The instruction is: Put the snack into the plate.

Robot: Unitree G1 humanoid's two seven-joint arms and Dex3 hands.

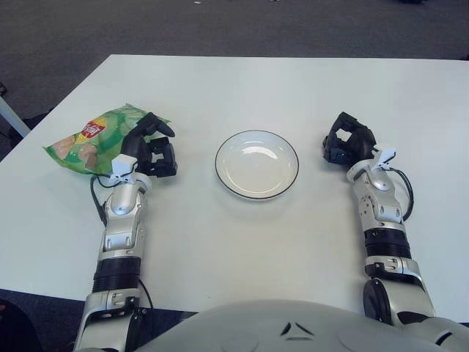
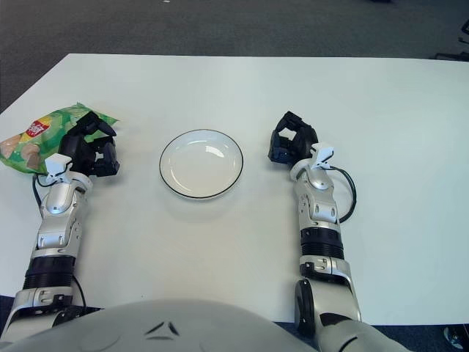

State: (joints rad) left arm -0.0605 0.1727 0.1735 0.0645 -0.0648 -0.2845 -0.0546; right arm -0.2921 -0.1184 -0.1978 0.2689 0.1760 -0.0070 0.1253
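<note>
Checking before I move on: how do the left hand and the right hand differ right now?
The left hand sits at the right edge of the green snack bag, left of the plate, fingers reaching over the bag; whether they grip it cannot be told. The right hand shows right of the plate, beside nothing, fingers curled and holding nothing. Both are black, on silver forearms over the white table.

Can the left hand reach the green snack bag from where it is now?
Probably yes: the left hand is already at the right edge of the snack bag, and nothing lies between them.
</note>
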